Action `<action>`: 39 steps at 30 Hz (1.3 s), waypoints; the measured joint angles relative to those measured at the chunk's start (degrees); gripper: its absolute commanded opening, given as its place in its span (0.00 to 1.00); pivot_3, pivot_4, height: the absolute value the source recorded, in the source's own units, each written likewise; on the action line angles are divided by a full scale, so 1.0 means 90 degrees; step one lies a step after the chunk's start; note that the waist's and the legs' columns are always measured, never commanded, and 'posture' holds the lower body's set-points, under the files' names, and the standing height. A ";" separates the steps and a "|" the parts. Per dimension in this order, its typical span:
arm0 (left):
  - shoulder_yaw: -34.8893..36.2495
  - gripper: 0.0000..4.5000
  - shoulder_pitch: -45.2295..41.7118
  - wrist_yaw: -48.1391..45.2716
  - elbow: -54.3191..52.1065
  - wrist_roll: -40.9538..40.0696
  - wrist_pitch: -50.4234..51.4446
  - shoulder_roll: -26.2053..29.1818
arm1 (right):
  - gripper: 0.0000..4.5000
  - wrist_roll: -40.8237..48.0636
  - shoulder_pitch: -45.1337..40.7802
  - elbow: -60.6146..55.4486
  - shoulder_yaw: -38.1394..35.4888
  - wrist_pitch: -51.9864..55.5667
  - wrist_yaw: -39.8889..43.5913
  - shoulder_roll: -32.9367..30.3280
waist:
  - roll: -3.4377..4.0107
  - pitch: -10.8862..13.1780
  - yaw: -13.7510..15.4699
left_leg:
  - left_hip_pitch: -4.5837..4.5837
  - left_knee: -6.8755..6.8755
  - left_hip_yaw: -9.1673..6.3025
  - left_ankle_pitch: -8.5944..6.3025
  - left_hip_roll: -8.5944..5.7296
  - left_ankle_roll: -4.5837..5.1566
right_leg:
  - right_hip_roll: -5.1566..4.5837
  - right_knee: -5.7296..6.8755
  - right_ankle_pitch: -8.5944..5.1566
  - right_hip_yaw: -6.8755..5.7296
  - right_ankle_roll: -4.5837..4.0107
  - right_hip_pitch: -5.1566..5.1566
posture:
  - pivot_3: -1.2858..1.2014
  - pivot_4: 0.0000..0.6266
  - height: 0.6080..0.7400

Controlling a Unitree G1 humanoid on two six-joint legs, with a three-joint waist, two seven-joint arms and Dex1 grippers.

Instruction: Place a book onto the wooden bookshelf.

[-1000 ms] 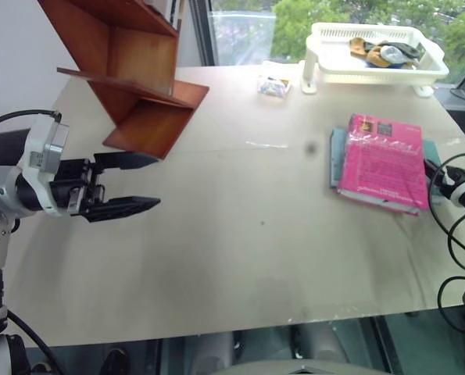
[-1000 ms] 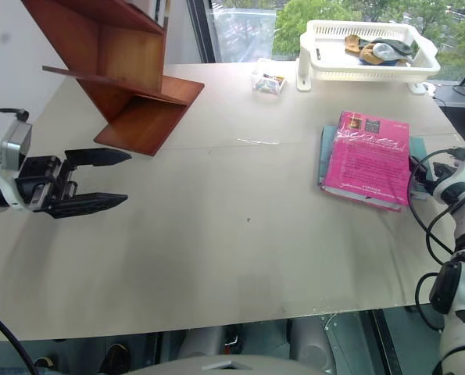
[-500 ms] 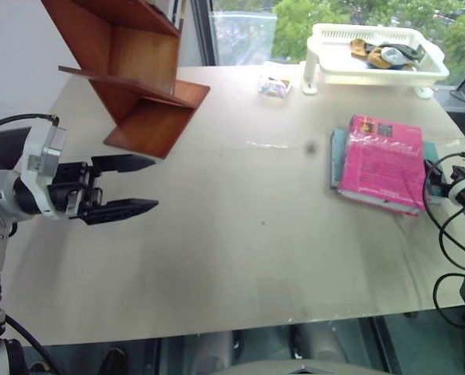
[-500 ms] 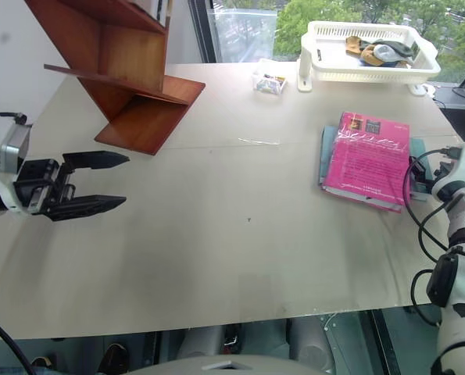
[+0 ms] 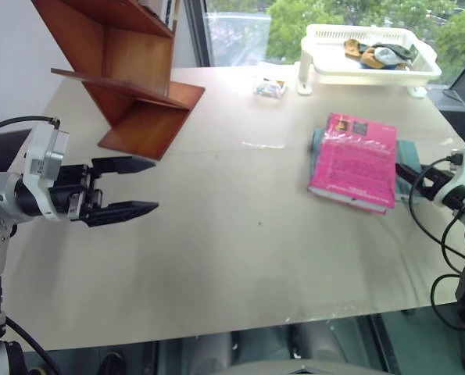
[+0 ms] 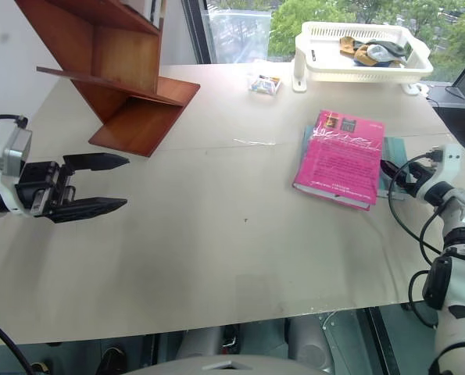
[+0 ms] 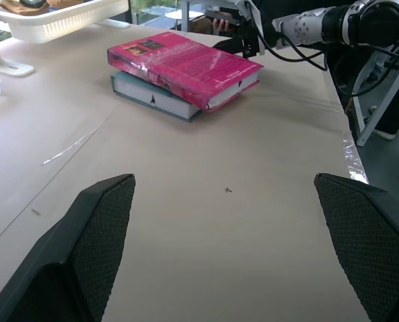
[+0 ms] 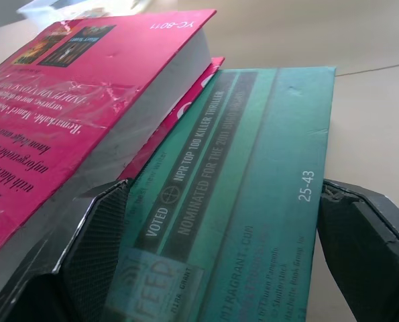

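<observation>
The pink book (image 5: 352, 160) lies flat on a thinner teal book (image 5: 409, 153) at the table's right side, both turned askew. My right gripper (image 5: 410, 175) is open at the stack's near right corner. In the right wrist view its fingers (image 8: 360, 248) stand on either side of the teal book (image 8: 253, 174), with the pink book (image 8: 72, 114) on top. My left gripper (image 5: 150, 186) hovers open and empty over the table's left side, pointing right, just in front of the wooden bookshelf (image 5: 138, 70). The left wrist view shows the book (image 7: 186, 64) far off.
A white basket tray (image 5: 357, 74) with small items stands at the far right edge by the window. A small clear packet (image 5: 270, 87) lies near it. The beige table (image 5: 240, 234) stretches wide between the shelf and the books.
My right gripper swung left against the books; the pink and teal books slid left and turned. The left gripper stayed put. The view shifted slightly.
</observation>
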 measured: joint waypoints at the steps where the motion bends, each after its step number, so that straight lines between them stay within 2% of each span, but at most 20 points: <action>1: 0.0000 1.00 0.0017 -0.0001 0.0000 0.0001 -0.0002 0.0000 | 0.99 -0.0016 0.0055 -0.0095 0.0036 -0.0010 0.0093 0.0038 | -0.0007 -0.0004 -0.0004 | 0.0001 0.0000 0.0000 0.0000 0.0000 0.0000 | 0.0000 0.0000 0.0000 0.0000 0.0000 0.0001 | 0.52 0.24 1.00; 7: 0.0000 1.00 0.0046 -0.0002 -0.0005 0.0004 -0.0003 0.0000 | 0.99 -0.0087 0.0239 -0.0411 0.0198 -0.0023 0.0321 0.0217 | -0.0056 -0.0035 -0.0016 | 0.0017 0.0000 -0.0008 -0.0001 0.0004 -0.0002 | 0.0000 0.0000 0.0000 -0.0001 0.0000 0.0016 | 0.52 0.24 1.00; 12: 0.0003 1.00 0.0170 -0.0003 -0.0056 0.0003 -0.0003 0.0002 | 0.99 0.0127 0.1074 -0.2118 0.0269 0.0360 0.0299 0.0912 | -0.0120 -0.0074 -0.0051 | 0.0054 -0.0002 -0.0034 -0.0023 0.0068 -0.0022 | 0.0031 -0.0002 0.0002 0.0001 -0.0007 0.0048 | 0.52 0.24 1.00; 15: 0.0004 1.00 0.0207 0.0000 -0.0096 0.0003 -0.0005 0.0002 | 0.99 0.0435 0.1864 -0.3774 0.0304 0.1032 -0.0043 0.1487 | -0.0121 -0.0076 -0.0053 | 0.0100 -0.0002 -0.0040 -0.0045 0.0101 -0.0028 | 0.0062 -0.0005 -0.0001 0.0001 -0.0020 0.0089 | 0.52 0.24 1.00; 20: 0.0003 1.00 0.0236 0.0004 -0.0099 0.0006 -0.0014 -0.0001 | 0.99 0.0685 0.2850 -0.6035 0.0709 0.2006 -0.0715 0.2124 | -0.0111 -0.0073 -0.0049 | 0.0103 -0.0002 -0.0054 -0.0054 0.0126 -0.0057 | 0.0084 0.0000 -0.0001 -0.0005 -0.0052 0.0086 | 0.52 0.24 1.00; 30: -0.0042 1.00 0.0182 -0.0011 -0.0077 0.0056 -0.0039 -0.0045 | 0.99 0.0938 0.3446 -0.7993 0.1054 0.3746 -0.1604 0.1936 | -0.0100 -0.0067 0.0127 | 0.0083 -0.0013 -0.0044 -0.0055 0.0122 -0.0056 | 0.0080 -0.0003 -0.0009 0.0000 -0.0067 0.0051 | 0.52 0.24 1.00; 39: -0.0046 1.00 0.0184 -0.0013 -0.0077 0.0059 -0.0041 -0.0138 | 0.99 0.1317 0.3950 -0.9237 0.1281 0.4688 -0.2217 0.2004 | -0.0094 -0.0063 0.0139 | 0.0061 -0.0018 -0.0027 -0.0055 0.0117 -0.0055 | 0.0085 0.0002 -0.0012 0.0013 -0.0070 0.0015 | 0.52 0.24 1.00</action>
